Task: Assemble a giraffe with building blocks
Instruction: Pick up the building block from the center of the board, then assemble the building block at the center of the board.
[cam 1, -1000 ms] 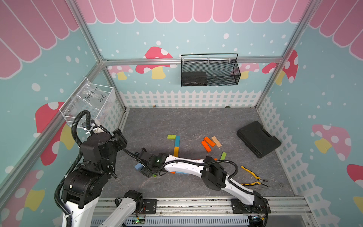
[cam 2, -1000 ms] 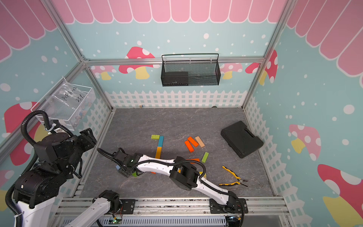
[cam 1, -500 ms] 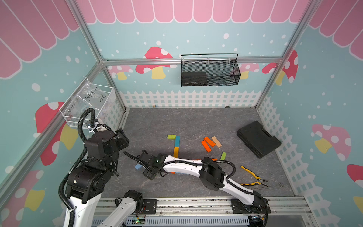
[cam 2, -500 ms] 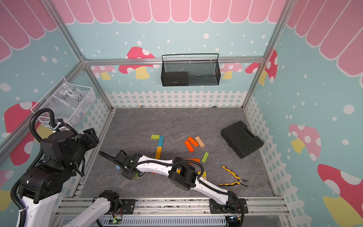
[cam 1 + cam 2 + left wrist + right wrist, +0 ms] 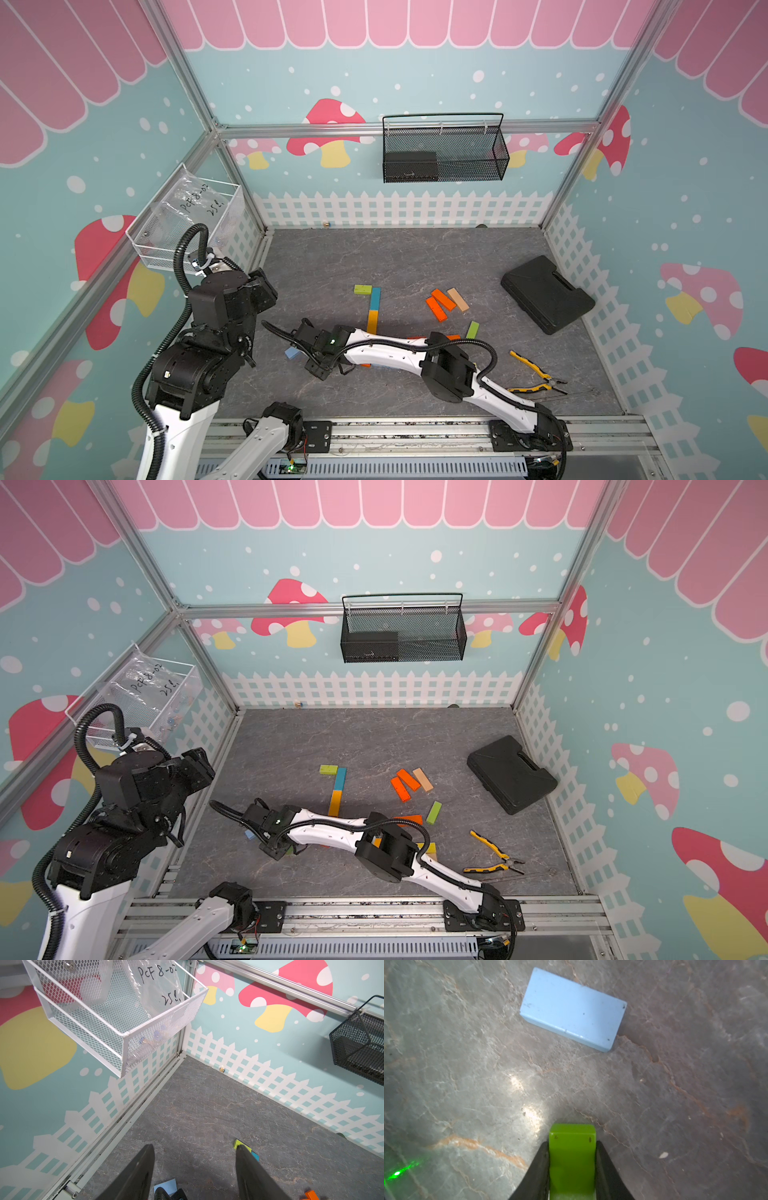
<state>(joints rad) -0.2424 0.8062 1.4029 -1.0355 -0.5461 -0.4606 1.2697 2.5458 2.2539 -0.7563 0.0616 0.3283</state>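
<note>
The right arm (image 5: pixel 386 353) stretches out low, and the right gripper (image 5: pixel 572 1145) pinches a green block (image 5: pixel 572 1163). The left arm (image 5: pixel 199 365) is folded up high, with the left gripper (image 5: pixel 194 1146) spread apart.

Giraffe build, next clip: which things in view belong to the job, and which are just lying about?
Job:
- green block, clamped in the right gripper
- light blue block
- green-blue-yellow row
- two orange blocks
- tan block
- loose green block

Lying about:
- black case
- yellow-handled pliers
- black mesh basket
- white mesh basket
</note>
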